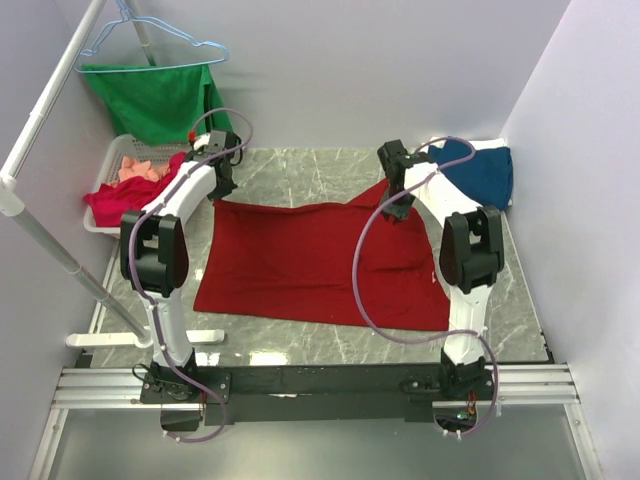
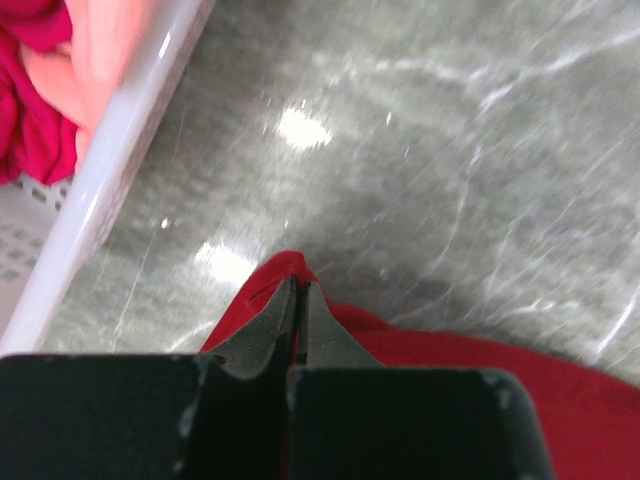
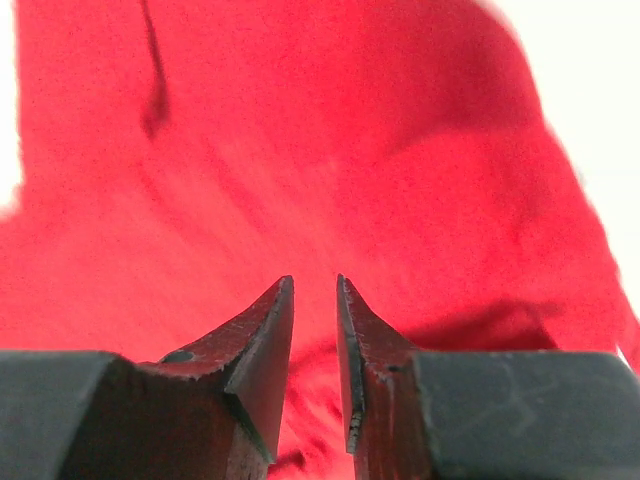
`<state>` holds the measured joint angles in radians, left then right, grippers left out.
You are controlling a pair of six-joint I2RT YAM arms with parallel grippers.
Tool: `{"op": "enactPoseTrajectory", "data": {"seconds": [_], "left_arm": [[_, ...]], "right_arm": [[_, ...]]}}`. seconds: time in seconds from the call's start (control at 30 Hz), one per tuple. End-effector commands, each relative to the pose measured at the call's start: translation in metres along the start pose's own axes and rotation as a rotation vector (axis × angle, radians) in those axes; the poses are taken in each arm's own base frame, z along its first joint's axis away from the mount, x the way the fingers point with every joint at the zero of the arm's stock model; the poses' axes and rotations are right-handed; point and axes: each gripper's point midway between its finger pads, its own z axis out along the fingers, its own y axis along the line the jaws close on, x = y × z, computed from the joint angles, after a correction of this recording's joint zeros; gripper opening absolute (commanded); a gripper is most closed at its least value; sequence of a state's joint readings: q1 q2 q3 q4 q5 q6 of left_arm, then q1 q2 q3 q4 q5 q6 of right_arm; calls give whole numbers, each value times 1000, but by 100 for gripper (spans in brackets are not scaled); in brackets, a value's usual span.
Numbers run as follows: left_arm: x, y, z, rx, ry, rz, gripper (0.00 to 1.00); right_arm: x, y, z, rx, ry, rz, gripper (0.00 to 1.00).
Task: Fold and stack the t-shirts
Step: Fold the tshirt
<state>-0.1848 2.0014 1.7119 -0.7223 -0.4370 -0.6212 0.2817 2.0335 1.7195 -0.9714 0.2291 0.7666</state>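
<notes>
Left wrist view shows the left claw (image 2: 298, 285) fully closed on the far-left corner of the red shirt (image 2: 450, 370), pinching a small pointed fold just beside the basket (image 2: 110, 190).

On the right wrist, the right claw (image 3: 315, 285) stands with a narrow gap between its jaws. Wrinkled red cloth shows through that gap. From above, the shirt's far-right corner lies below this claw (image 1: 397, 208), so I judge it has nothing in hold yet.

The red shirt (image 1: 300, 260) lies spread flat across the middle of the table (image 1: 300, 170), near edge towards the arm bases. The step in hand looks like the first fold: only the far-left corner taken, nothing turned over yet. The next move calls for the right claw to grip the far-right corner, then for both arms to lift together and carry the far edge evenly towards the near edge, keeping the cloth taut between them.

The shirt is soft, matte knit, limp enough to drape and crease. The table is polished grey marble with white veins and glare spots. The basket is white perforated plastic with a smooth rounded rim.
</notes>
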Motion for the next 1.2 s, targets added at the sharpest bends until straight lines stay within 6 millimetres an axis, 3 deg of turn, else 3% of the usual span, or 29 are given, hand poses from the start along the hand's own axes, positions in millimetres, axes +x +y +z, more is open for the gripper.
{"op": "enactPoseTrajectory", "data": {"seconds": [0.0, 0.13, 0.17, 0.2, 0.23, 0.4, 0.87, 1.17], "left_arm": [[-1, 6, -19, 29, 0, -23, 1], [11, 10, -15, 19, 27, -17, 1], [12, 10, -15, 21, 30, -16, 1], [14, 11, -15, 20, 37, -14, 1], [16, 11, -15, 20, 40, -16, 1], [22, 11, -14, 29, 59, -10, 1], [30, 4, -14, 56, 98, -6, 1], [32, 0, -13, 67, 108, -7, 1]], "right_arm": [[-61, 25, 9, -77, -132, 77, 32], [-99, 48, 19, -144, -179, 109, 33], [-97, 54, 32, -151, -154, 103, 33], [-111, 60, 29, -178, -177, 114, 34], [-112, 62, 39, -178, -171, 115, 34], [-138, 81, 44, -280, -234, 132, 41], [-195, 83, 60, -299, -359, 171, 47], [-201, 81, 81, -327, -315, 212, 50]]}}
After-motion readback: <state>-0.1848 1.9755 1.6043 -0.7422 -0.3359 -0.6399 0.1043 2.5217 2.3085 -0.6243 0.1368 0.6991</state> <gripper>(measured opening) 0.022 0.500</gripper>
